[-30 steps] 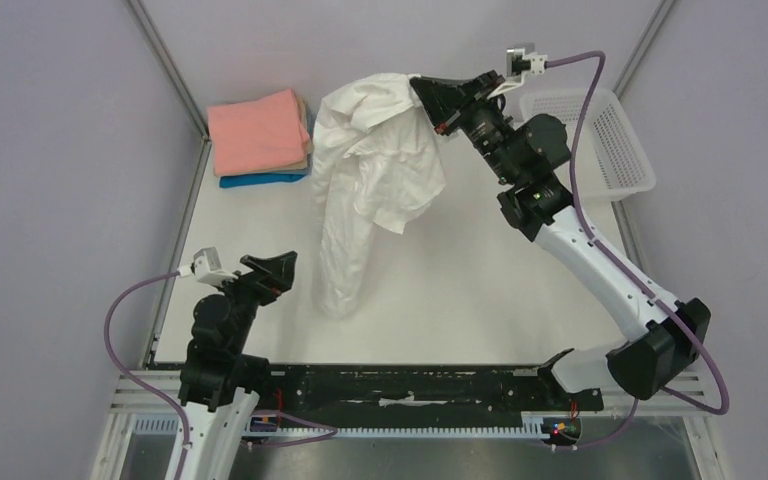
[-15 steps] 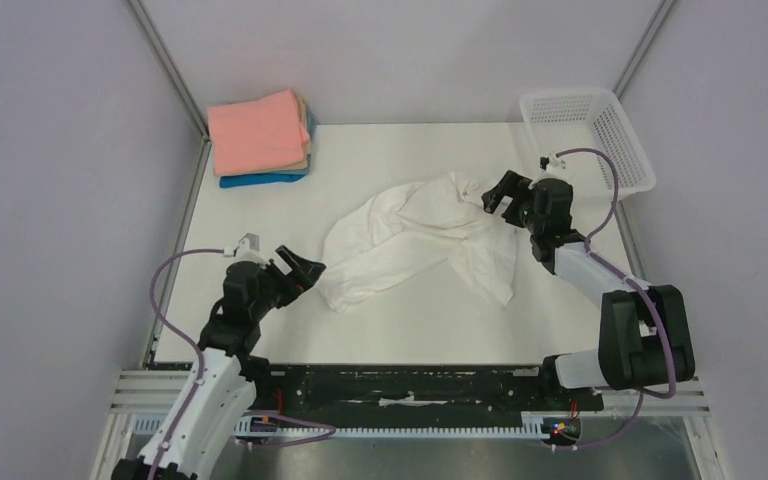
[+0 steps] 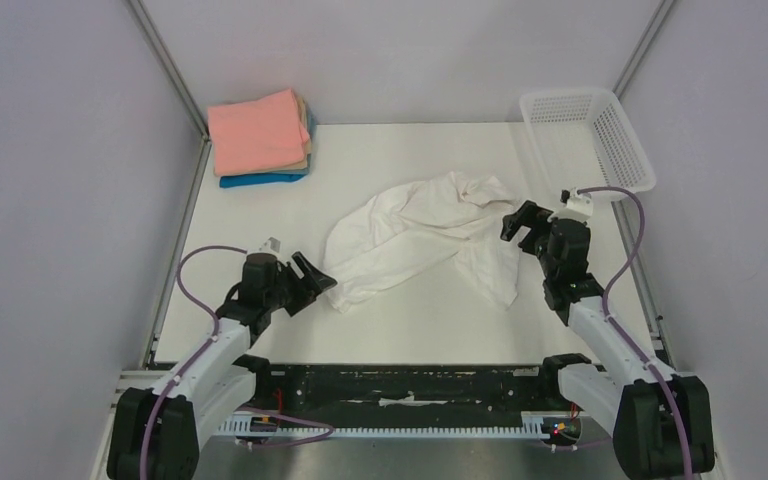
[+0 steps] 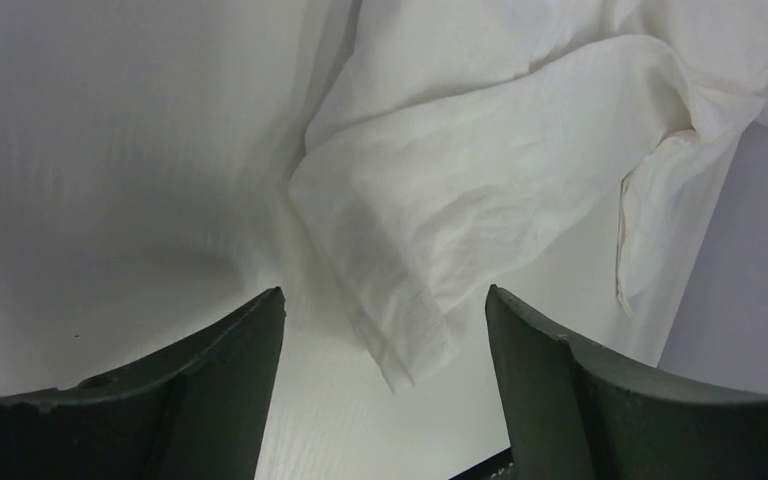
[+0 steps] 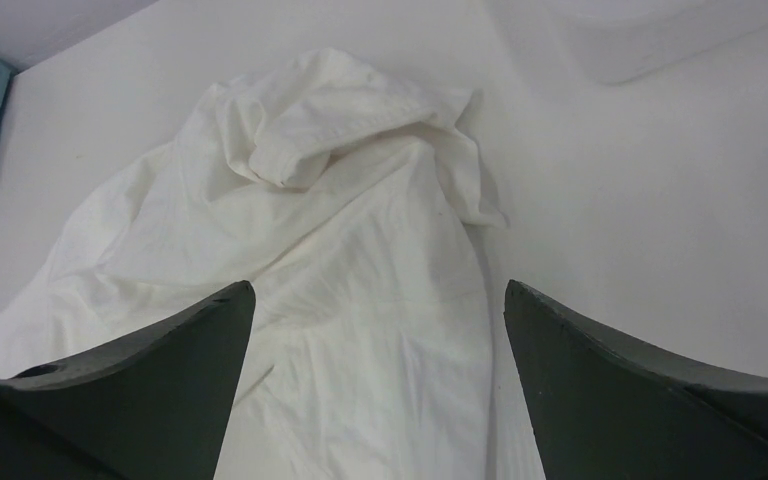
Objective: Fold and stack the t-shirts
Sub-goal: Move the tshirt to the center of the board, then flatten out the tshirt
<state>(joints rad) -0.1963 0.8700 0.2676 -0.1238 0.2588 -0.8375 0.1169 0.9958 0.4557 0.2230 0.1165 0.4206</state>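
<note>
1. The bench (image 3: 410,320) is a white rectangle. Both arms are mounted along its near edge.
2. The white shirt (image 3: 410,235) lies crumpled and unfolded around the middle of the bench. It stretches diagonally from a near-left corner to a bunched far-right end, and a flap on the right trails back toward the near edge.
3. The basket (image 3: 628,150) sits in the far right corner, well apart from the shirt.
4. The stack (image 3: 258,135) of folded shirts sits in the far left corner, with salmon-pink on top, tan under it and blue at the bottom. It is well apart from the white shirt.
5. The right end effector (image 3: 520,222) is low by the shirt's right edge, its fingers spread wide and gripping nothing. Its wrist view shows the cloth lying ahead of and between the fingers.
6. The left end effector (image 3: 320,280) is at the shirt's near-left corner, also spread open and holding nothing. Its wrist view shows that corner lying flat on the bench between the two fingers.
</note>
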